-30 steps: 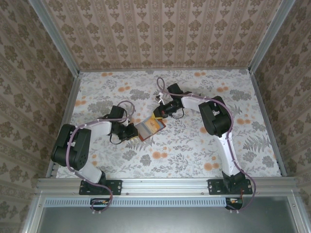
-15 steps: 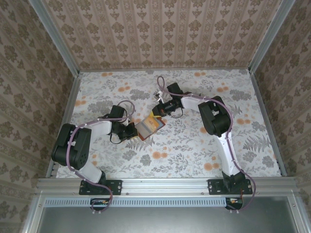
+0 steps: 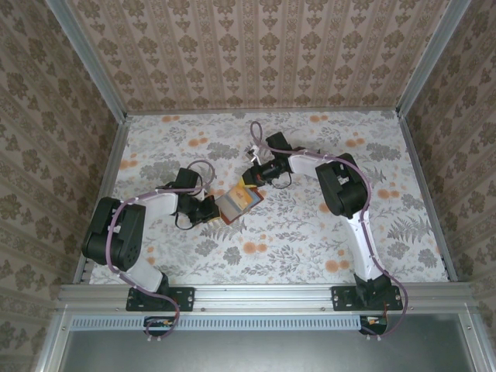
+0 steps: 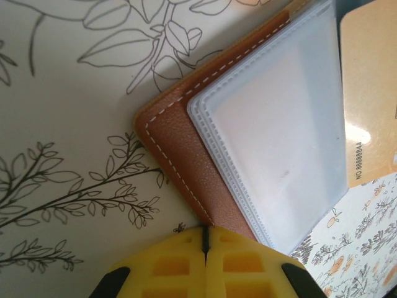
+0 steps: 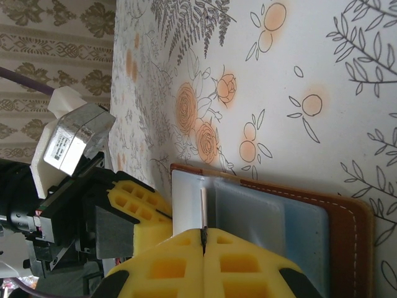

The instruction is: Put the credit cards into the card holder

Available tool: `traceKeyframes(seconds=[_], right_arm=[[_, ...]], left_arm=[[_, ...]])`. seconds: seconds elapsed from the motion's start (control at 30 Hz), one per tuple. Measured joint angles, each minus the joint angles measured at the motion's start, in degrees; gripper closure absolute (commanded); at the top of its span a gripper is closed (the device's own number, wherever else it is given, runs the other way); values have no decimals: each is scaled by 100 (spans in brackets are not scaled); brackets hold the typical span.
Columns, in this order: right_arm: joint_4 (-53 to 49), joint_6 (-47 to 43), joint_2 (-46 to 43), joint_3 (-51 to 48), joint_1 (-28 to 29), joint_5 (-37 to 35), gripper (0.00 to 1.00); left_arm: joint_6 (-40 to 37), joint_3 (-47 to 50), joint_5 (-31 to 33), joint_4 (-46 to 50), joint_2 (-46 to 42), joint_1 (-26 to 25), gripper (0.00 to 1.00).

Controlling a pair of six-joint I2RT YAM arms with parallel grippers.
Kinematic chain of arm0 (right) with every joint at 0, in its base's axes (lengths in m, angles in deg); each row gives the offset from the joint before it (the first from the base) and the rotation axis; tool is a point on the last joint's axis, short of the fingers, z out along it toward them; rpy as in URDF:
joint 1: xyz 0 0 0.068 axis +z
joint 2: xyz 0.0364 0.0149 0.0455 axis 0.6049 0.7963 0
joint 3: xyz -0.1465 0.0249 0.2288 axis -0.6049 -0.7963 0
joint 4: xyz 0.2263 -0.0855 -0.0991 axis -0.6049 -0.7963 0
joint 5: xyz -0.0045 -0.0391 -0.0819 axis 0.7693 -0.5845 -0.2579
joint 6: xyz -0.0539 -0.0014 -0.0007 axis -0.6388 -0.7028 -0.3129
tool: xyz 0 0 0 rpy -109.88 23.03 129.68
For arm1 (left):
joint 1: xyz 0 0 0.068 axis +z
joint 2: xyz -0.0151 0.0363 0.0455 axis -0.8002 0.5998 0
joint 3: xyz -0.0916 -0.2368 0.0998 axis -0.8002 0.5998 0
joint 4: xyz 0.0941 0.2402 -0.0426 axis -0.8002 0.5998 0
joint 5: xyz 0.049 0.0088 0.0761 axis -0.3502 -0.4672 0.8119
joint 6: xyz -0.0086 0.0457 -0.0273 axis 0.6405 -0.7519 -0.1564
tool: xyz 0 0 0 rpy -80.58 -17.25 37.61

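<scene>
My left jaws are closed, tips pressed to the holder's near edge. Whether they pinch the leather or only pin it, I cannot tell. My right jaws are closed too. A thin pale edge runs straight into their seam, and I take it for the tan card seen end-on, gripped.

On the tabletop (image 3: pixel 310 232) the holder (image 3: pixel 239 203) lies open, just toward 8 o'clock of the middle. My left jaws meet it at its 9 o'clock side, and my right ones hang over its 1 o'clock corner.

From my left wrist the holder shows a brown stitched cover with a clear sleeve (image 4: pixel 273 124) lying on it, and that sleeve looks empty. The tan card (image 4: pixel 372 93) stands at the sleeve's 3 o'clock edge. I cannot tell whether it touches or overlaps the sleeve, and it is not inside any pocket that I can see.

From my right wrist, a white panel (image 5: pixel 186 198) sits at 11 o'clock of my tips. A pale blue strip (image 5: pixel 305 236) lies at 3 o'clock under the plastic. I judge that to be a card already stowed, though the plastic blurs it.

So I reckon the holder is opened and steadied, and that part is done. Perhaps one card is in. The tan card is gripped at the mouth and has yet to slide home. How many more cards remain, I cannot tell.
</scene>
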Motion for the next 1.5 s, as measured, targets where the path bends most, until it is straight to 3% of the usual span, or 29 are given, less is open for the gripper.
traceKeyframes(seconds=[0.53,1.03,1.17,1.5], right_arm=[[223,175,214,42,146,4,100],[2229,1067,-354,-1320,448,-586,100],[2376,1003,-501,-1513,514,-763,90],[1965,422,-710,-1523,708,-1141,75]], left_arm=[[0,0,-4,-9,0,4,95],[0,39,-57,-55,-4,44,95],[0,96,-98,-107,-37,85,95],[0,199,-111,-190,-111,125,95]])
